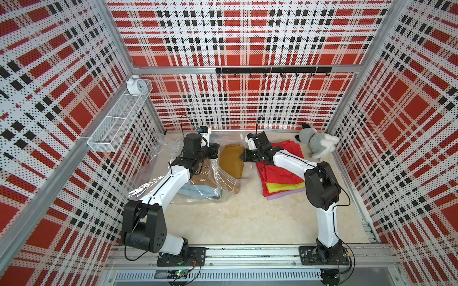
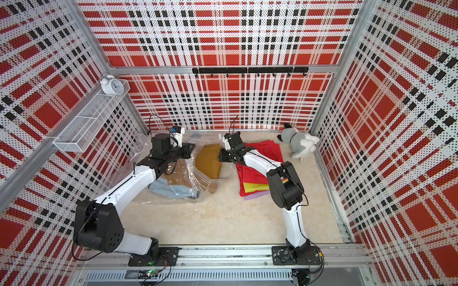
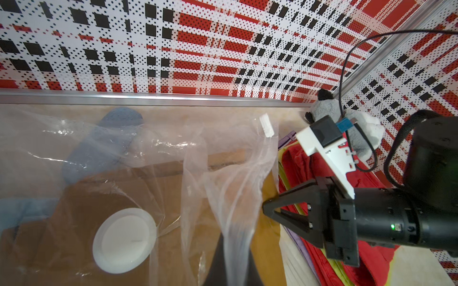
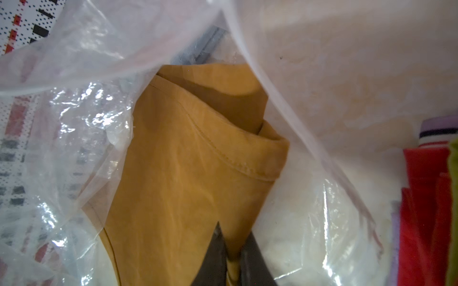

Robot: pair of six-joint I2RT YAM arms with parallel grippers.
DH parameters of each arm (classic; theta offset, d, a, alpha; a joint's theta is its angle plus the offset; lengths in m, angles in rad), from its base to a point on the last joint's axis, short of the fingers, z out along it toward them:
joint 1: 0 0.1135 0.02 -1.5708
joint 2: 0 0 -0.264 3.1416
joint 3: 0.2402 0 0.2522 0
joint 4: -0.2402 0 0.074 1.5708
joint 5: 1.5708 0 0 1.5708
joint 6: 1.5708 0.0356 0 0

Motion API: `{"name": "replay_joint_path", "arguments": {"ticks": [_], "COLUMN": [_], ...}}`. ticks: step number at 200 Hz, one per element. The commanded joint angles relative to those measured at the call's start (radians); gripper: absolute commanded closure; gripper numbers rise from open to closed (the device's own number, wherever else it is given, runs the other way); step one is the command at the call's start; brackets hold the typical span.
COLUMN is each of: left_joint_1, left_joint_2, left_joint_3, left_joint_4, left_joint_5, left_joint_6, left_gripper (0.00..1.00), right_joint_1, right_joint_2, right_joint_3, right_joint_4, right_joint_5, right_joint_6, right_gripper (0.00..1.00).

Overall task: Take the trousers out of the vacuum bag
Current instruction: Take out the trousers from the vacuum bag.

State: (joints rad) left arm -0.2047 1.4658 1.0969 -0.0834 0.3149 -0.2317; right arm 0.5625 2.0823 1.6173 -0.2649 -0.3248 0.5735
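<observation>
The right gripper [image 4: 234, 239] is opening at the edge of the mustard brown trousers [image 4: 188, 170]. The cloth lies between its two dark fingers [image 4: 213, 255] close to the garment's edge, so a hold there would be thin rather than deep. Around that spot the film of the vacuum bag [image 4: 81, 138] arches open on both sides. In both top views the mustard piece lies across the bag's mouth, its far part bare on the table [image 1: 235, 222] and its near end under plastic. The left gripper [image 1: 215, 150] is closed on a bunched strip of the bag's upper film, holding it up off the cloth. The round valve cap [image 3: 125, 240] sits on the film nearby, over brown cloth that I cannot tell apart from the same garment. Deeper in the bag lie the light blue trousers [image 1: 198, 192] and a grey-blue denim pair [image 3: 99, 146]. Beside the bag's mouth the red trousers [image 1: 280, 170], yellow-green trousers [image 1: 285, 185] and lilac trousers [image 1: 282, 195] are stacked, with the plush toy [image 1: 317, 143] beyond them. The step in hand, as I judge it, is drawing the mustard piece out. It should go best with a low, straight pull away from the mouth toward the stack while the left gripper holds the film high and steady. A slow pull should keep the bag from dragging along, spare a thin pinch from slipping and keep the hem from catching on the mouth's edge.
</observation>
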Motion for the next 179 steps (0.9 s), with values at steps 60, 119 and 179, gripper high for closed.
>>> {"name": "replay_joint_path", "arguments": {"ticks": [60,119,179], "left_joint_1": [-0.014,-0.013,-0.015], "left_joint_2": [0.014,0.016,0.021], "left_joint_3": [0.034,0.035,0.036], "left_joint_4": [-0.002,-0.002,-0.001], "left_joint_5": [0.007,0.007,0.006], "left_joint_6": [0.031,0.032,0.03], "left_gripper": [1.0,1.0,1.0], "right_joint_1": [0.002,0.019,0.042], "right_joint_2": [-0.006,-0.041,0.0], "right_joint_3": [-0.03,-0.158,-0.221], "right_joint_4": [0.033,0.047,0.234], "right_joint_5": [0.072,0.11,-0.046], "right_joint_6": [0.08,0.14,0.215], "right_gripper": [0.41,0.35,0.25]}}
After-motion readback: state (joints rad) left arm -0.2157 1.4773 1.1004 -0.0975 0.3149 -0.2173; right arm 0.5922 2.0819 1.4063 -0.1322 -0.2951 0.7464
